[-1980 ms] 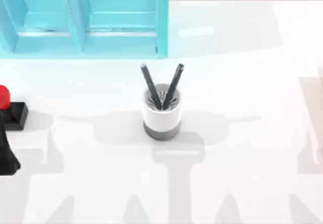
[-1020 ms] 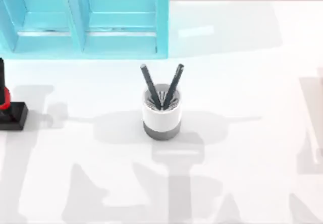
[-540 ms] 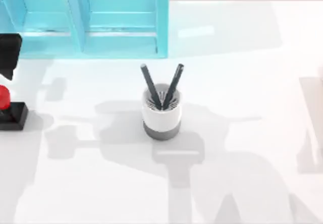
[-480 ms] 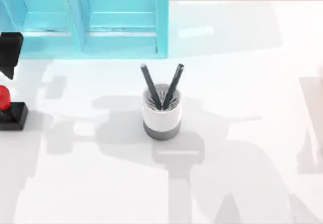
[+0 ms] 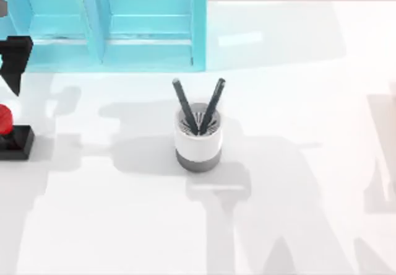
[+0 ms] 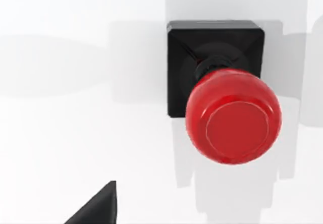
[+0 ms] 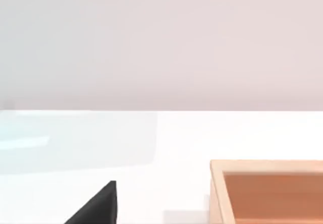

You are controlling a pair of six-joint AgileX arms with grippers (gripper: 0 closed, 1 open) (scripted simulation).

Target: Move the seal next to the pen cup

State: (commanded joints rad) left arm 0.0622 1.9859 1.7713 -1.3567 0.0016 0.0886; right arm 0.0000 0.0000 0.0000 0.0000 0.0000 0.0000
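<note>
Left gripper (image 5: 12,61): at the table's far left edge, above the seal, not touching it; finger spread cannot be told. Seal (image 6: 224,95): glossy red round knob on a flat square black base, upright at the left edge, well apart from the pen cup (image 5: 198,140). Pen cup: white, grey bottom band, 2 dark pens (image 5: 185,106). Surface: white table (image 5: 297,101); turquoise shelf unit (image 5: 111,24) behind; wooden box (image 7: 267,191).

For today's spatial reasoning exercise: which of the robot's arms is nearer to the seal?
Left. The left gripper hangs just behind the seal at the table's left edge, its wrist camera looking down on the red knob. The right arm is parked off the right side.
</note>
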